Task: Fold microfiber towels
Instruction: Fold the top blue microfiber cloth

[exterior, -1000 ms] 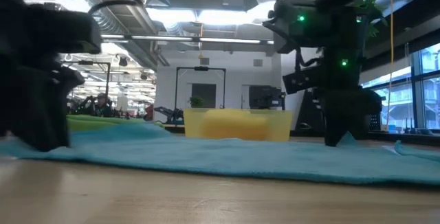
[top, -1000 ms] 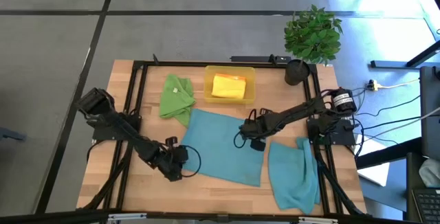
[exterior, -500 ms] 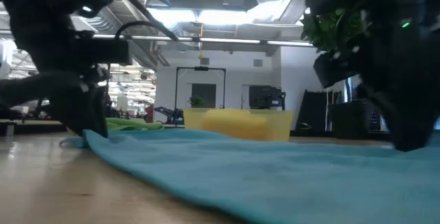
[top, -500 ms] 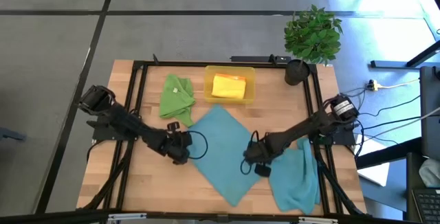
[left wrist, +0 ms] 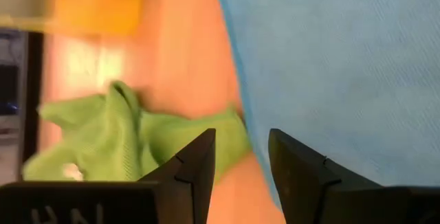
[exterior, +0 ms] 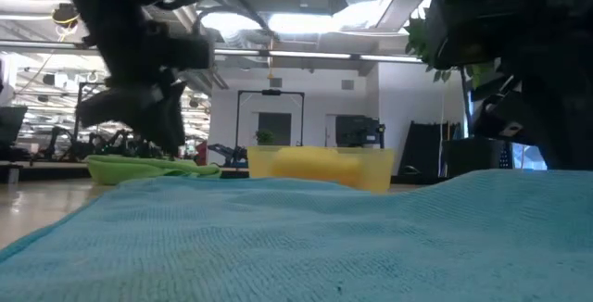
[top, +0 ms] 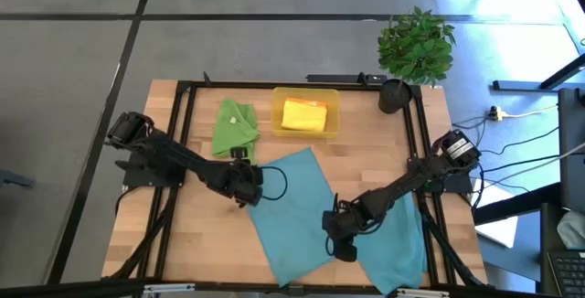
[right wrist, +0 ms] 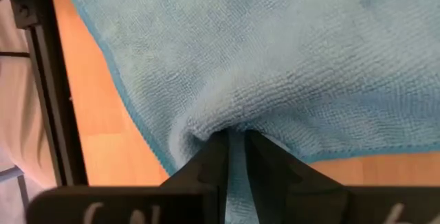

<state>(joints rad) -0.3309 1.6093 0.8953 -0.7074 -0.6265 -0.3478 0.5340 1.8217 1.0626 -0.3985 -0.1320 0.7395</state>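
**A:** What are the fingers doing?

**B:** The left gripper (top: 247, 188) has its fingers (left wrist: 196, 165) apart with a clear gap, and nothing sits between them; it hovers near the nine o'clock corner of the spread teal towel (top: 292, 211). The right gripper (top: 340, 241) has its fingers (right wrist: 214, 157) pinched narrow on a fold of teal cloth, which bunches up between them.

**A:** Going left to right, where are the towels?

**B:** The green towel (top: 234, 129) lies crumpled at about eleven o'clock on the wooden table (top: 196, 243). At twelve o'clock a yellow towel (top: 303, 115) lies folded inside the yellow tray (top: 305, 95). The spread teal towel lies at the centre, turned like a diamond. The second teal towel (top: 402, 248) lies at four o'clock, touching the first. A potted plant (top: 413, 51) stands at one o'clock.
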